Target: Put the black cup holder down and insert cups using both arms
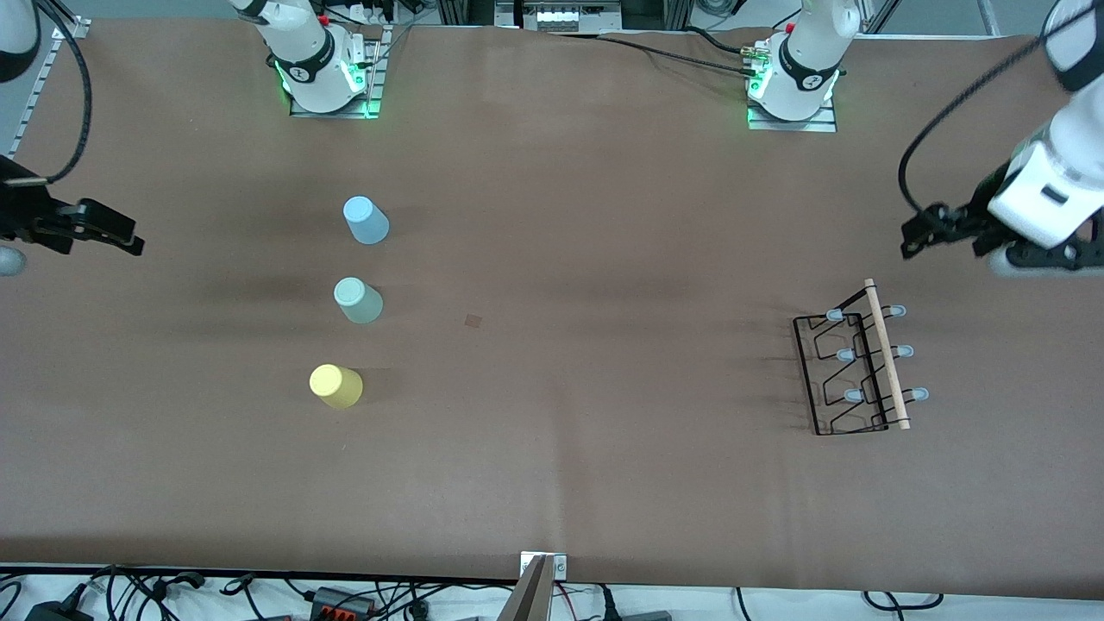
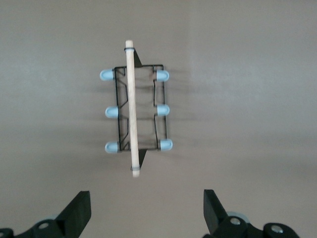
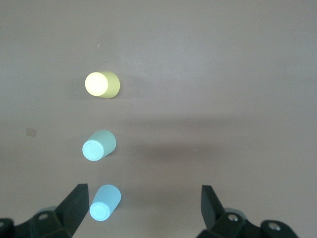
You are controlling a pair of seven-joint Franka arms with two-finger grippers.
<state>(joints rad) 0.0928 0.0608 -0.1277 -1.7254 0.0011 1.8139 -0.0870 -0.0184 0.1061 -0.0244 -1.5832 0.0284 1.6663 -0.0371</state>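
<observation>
The black cup holder point(image 1: 849, 373) stands on the table toward the left arm's end, its wooden rod handle point(image 1: 887, 354) on top. It fills the middle of the left wrist view point(image 2: 141, 109). My left gripper point(image 1: 916, 235) is open and empty, up in the air over bare table beside the holder point(image 2: 147, 198). Three cups stand upside down in a row toward the right arm's end: light blue point(image 1: 366, 220), mint green point(image 1: 358, 299) and yellow point(image 1: 336, 385), the yellow nearest the front camera. My right gripper point(image 1: 121, 231) point(image 3: 143, 191) is open and empty over the table's end, apart from the cups.
A brown cloth covers the table point(image 1: 604, 483). A small dark square mark point(image 1: 473, 321) lies near its middle. Both arm bases point(image 1: 328, 78) stand on the edge farthest from the front camera. Cables and a bracket point(image 1: 539, 586) line the near edge.
</observation>
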